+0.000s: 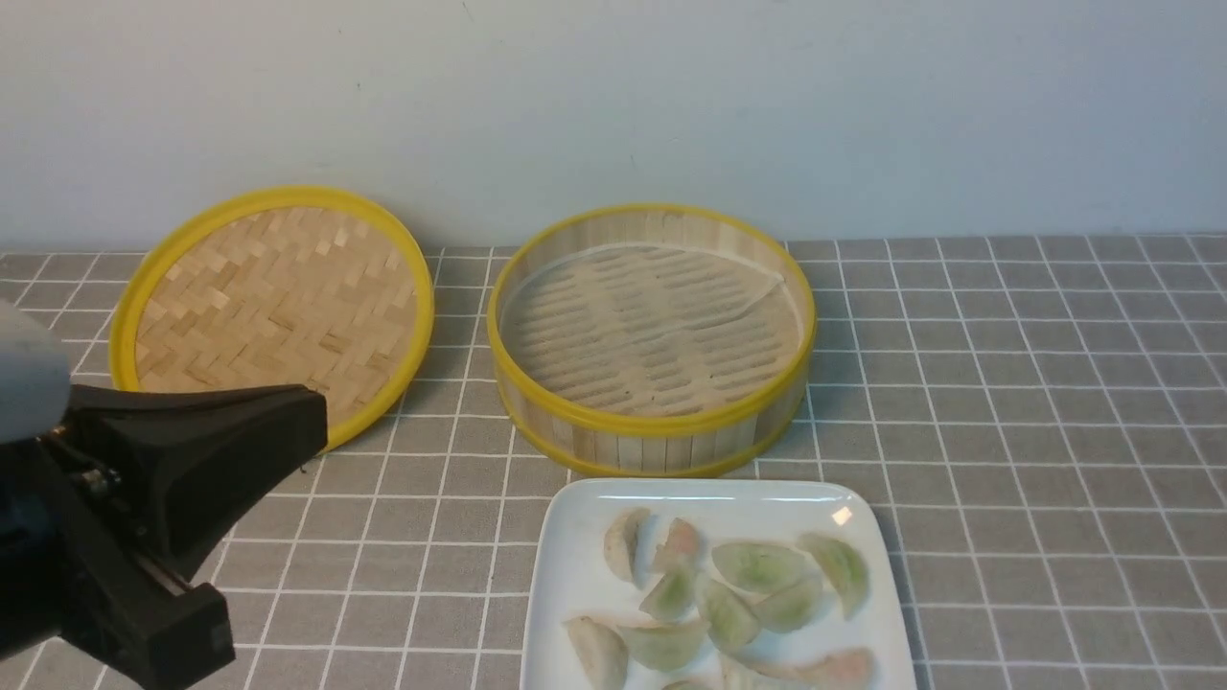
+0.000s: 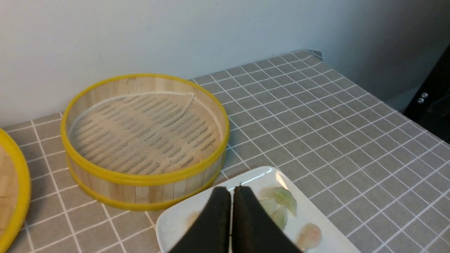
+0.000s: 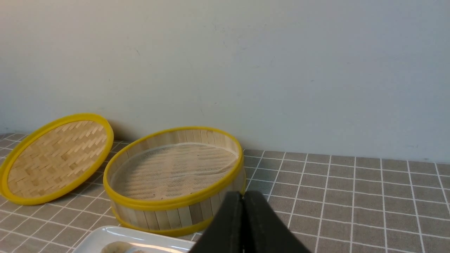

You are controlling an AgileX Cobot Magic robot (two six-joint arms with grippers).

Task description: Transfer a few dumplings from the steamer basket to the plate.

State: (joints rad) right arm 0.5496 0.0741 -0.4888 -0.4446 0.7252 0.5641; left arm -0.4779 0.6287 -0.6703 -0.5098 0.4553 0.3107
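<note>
Steamer basket (image 1: 655, 436), round, slatted: one, far centre, bare-floored. Plate (image 1: 575, 537), white, square: one, nearer, bearing dumplings (image 1: 757, 567), pale green, whitish, pinkish. Lid (image 1: 273, 297), woven, yellow-rimmed: left of basket. Left gripper (image 2: 232, 193), right gripper (image 3: 242, 196): fingers together on each, nothing between.

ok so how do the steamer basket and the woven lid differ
The steamer basket has an upright slat wall; the woven lid looks flat.
The steamer basket's floor is slatted with a whitish liner, while the woven lid shows bare bamboo weave.
Both are round and yellow-rimmed.
</note>
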